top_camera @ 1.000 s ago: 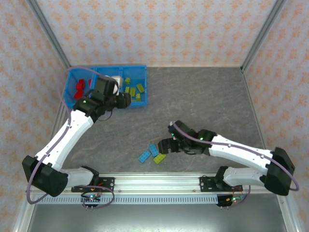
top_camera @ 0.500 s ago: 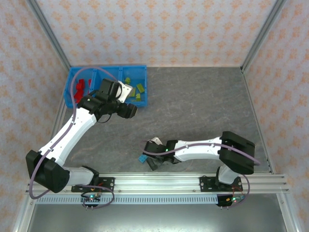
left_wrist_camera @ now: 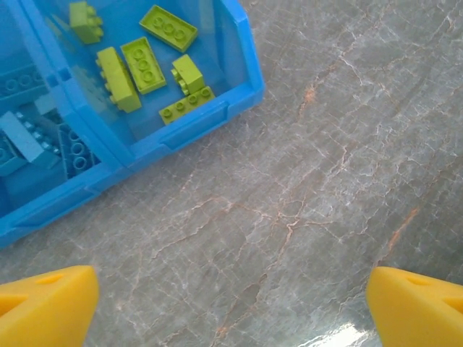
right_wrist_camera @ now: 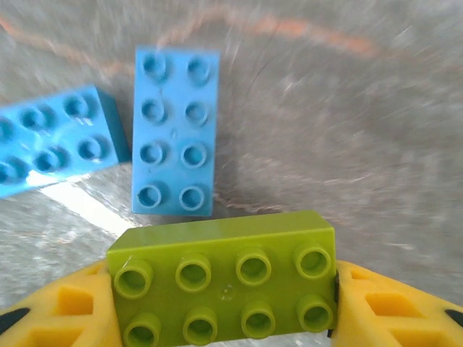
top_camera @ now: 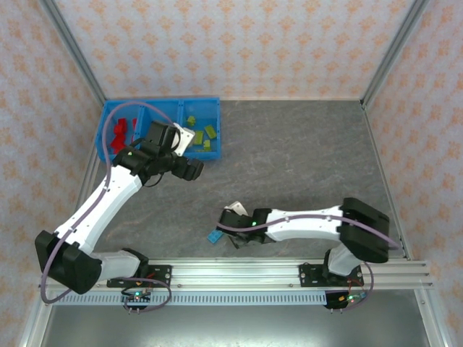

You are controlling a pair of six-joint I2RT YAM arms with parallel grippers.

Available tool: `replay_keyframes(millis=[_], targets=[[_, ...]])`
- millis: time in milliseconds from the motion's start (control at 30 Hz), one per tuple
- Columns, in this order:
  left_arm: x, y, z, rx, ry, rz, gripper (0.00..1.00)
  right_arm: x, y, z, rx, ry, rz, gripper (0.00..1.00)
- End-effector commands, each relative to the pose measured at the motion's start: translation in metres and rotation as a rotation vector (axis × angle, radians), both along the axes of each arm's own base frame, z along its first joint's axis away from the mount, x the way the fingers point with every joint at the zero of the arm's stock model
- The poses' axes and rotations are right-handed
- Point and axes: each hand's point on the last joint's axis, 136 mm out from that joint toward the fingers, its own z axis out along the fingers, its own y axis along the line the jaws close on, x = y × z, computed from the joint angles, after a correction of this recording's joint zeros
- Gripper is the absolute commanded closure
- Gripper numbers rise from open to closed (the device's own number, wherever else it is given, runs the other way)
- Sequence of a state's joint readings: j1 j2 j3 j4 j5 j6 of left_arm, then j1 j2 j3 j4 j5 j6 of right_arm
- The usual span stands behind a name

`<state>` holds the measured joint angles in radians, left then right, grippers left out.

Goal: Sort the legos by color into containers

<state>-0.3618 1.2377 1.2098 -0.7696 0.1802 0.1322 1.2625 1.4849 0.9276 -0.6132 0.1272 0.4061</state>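
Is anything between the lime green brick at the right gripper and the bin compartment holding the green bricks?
Partly: the open left gripper hangs just before the green compartment, roughly on the straight line from the lime green brick, which sits between the fingers of the right gripper.

Both arms (top_camera: 101, 206) wear white shells, black joints (top_camera: 365, 231), mauve cables (top_camera: 108, 137), yellow claw fingers (left_wrist_camera: 43, 303)

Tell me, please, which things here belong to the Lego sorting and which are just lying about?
Belong to the job:
lime green brick in the right gripper; two light blue bricks on the table; green bricks and red bricks in the blue bins.

Not part of it:
metal rail; patterned walls.
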Motion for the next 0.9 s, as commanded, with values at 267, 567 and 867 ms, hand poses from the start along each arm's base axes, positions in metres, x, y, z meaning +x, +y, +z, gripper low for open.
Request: replay_keyframes(millis=[267, 567, 867], targets=[[-0.001, 0.052, 0.042, 0.063, -0.249, 0.231, 0.03, 0.143, 0.052, 0.18, 0.307, -0.586, -0.012, 0.58], [-0.012, 0.094, 0.061, 0.164, -0.362, 0.379, 0.02, 0.274, 0.118, 0.137, 0.147, -0.694, 0.032, 0.6], [-0.012, 0.113, 0.064, 0.156, -0.377, 0.457, 0.03, 0.324, 0.149, 0.118, 0.033, -0.687, 0.052, 0.22]])
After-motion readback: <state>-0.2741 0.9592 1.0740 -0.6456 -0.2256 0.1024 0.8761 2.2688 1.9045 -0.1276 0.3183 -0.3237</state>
